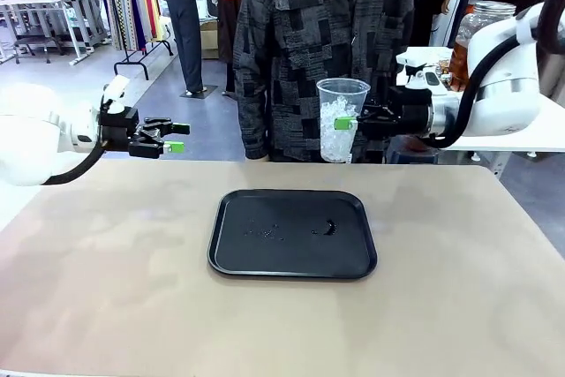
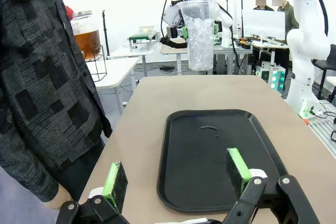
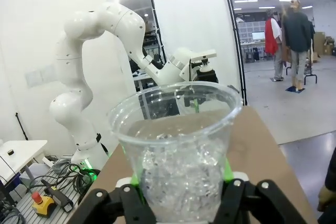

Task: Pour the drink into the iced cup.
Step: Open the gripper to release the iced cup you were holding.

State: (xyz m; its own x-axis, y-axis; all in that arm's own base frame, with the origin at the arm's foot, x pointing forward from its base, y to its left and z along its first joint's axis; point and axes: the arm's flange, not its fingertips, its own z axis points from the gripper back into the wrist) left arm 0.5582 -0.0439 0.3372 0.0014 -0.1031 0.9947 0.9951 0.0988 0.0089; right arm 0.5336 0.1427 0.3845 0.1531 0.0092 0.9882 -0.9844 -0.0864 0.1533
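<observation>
Biggest worry first: the drink [image 2: 86, 43] is sitting in its big glass dispenser jar on a side table off past the right arm, well apart from the iced cup [image 1: 340, 121]. Those two have to be brought together somehow, and I'd guess a jar that size sloshes or overshoots a narrow rim pretty easily. Next down: the cup hangs in the air near the far edge of the table [image 1: 106, 289], not over the black tray [image 1: 265, 253], so a miss probably lands on the tabletop or the person [image 1: 309, 41] right behind. Smaller one: the right gripper [image 1: 349, 121] is clamped on the cup's thin plastic wall, which might buckle or slip once it's heavy. The left gripper [image 1: 177, 137] has its jaws wide apart, holding nothing.
</observation>
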